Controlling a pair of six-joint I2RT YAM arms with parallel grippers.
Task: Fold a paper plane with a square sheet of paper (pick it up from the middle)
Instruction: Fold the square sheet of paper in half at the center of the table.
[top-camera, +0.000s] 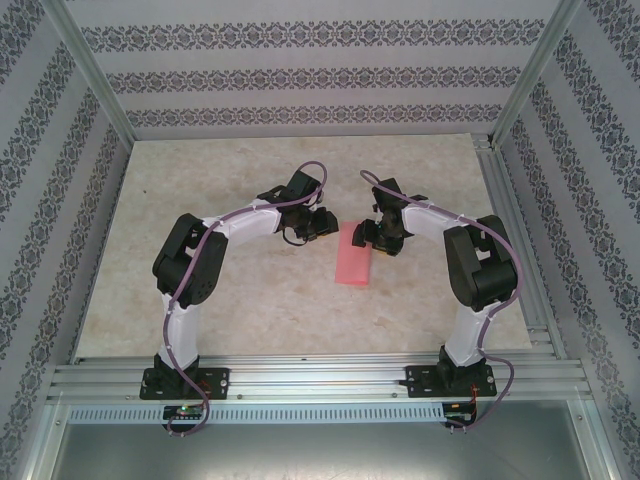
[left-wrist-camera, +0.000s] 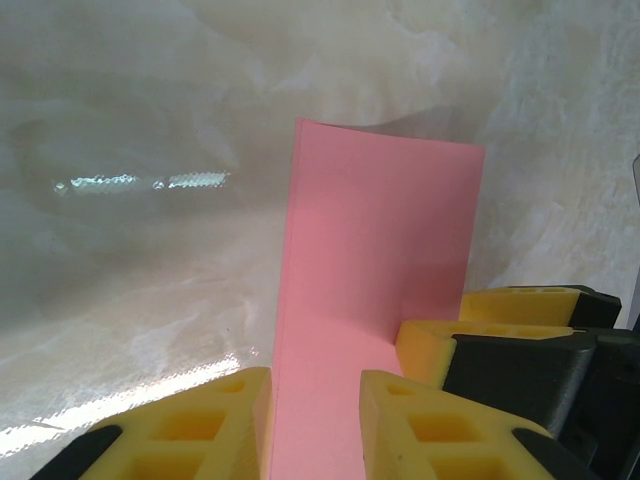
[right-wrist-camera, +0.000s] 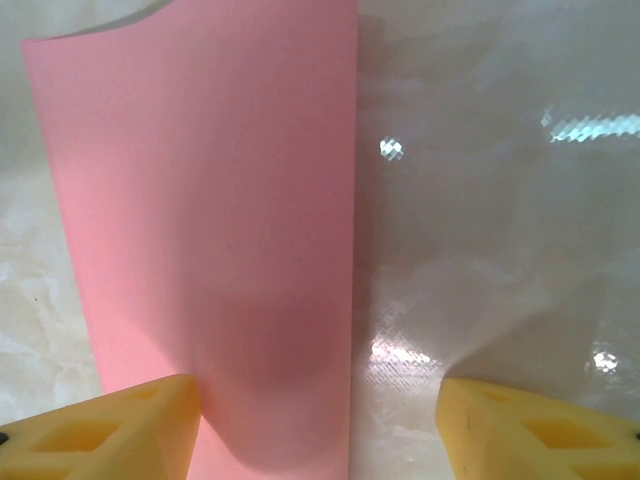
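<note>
The sheet of paper (top-camera: 355, 257) lies as a narrow pink rectangle, so it looks folded in half lengthwise. Its far end sits between the two pincers and the rest runs back towards the arm bases.

The left pincer (left-wrist-camera: 315, 405) is at the far end of the strip with its jaws part-way open. The paper fills the gap between them and carries on under the pad on the right-hand side, so it is not clamped edge to edge. The right pincer (right-wrist-camera: 320, 425) is spread wide and holds nothing. One pad (right-wrist-camera: 110, 430) is over the paper and the other is over bare counter (right-wrist-camera: 500, 250).

The step in hand seems to be pressing or setting the centre crease. No nose folds show, so most of the task is left. Next, one pincer would need to pin the strip while the other lifts a corner at one end, without letting the thin sheet slide.

It is hard to tell whether the pads touch the paper or hover just above it. The strip's far edge looks bowed upward, and its near end is cut off below both wrist views.
</note>
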